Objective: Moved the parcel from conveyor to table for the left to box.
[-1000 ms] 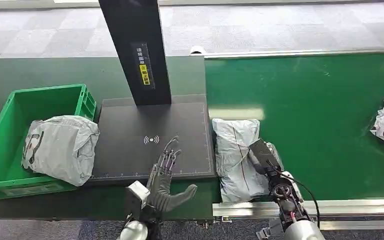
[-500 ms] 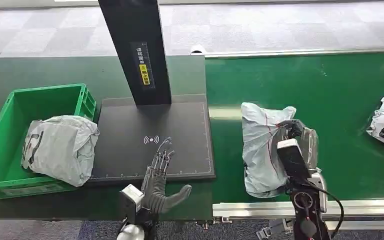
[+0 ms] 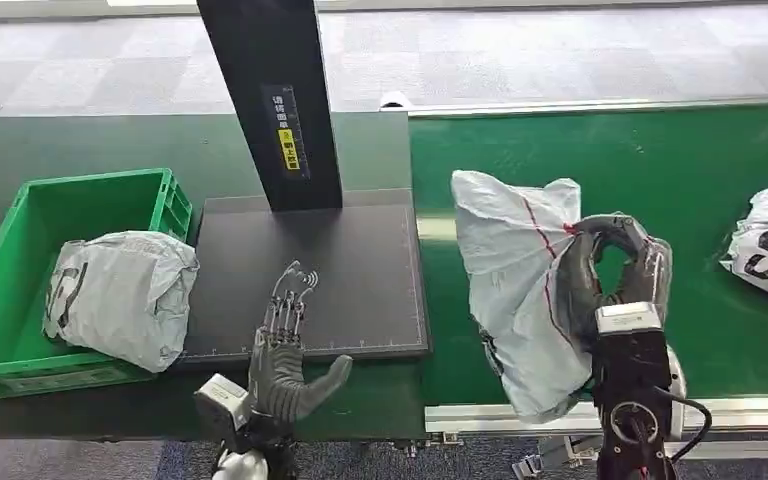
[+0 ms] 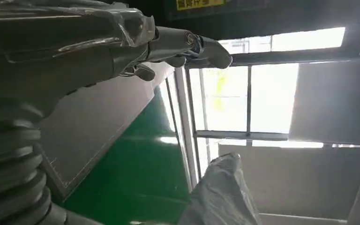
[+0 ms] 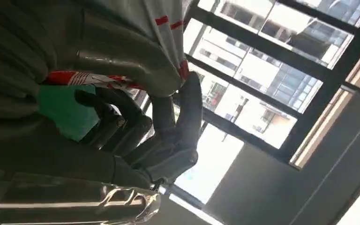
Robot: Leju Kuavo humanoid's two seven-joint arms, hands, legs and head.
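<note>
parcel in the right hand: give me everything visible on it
The parcel is a crumpled pale grey plastic mailer bag with thin red lines across it. The right hand grips its upper right edge, bunching the film there. It hangs lifted and tilted above the green conveyor, just right of the black scanner plate, its lower end drooping toward the belt's near rail.
</note>
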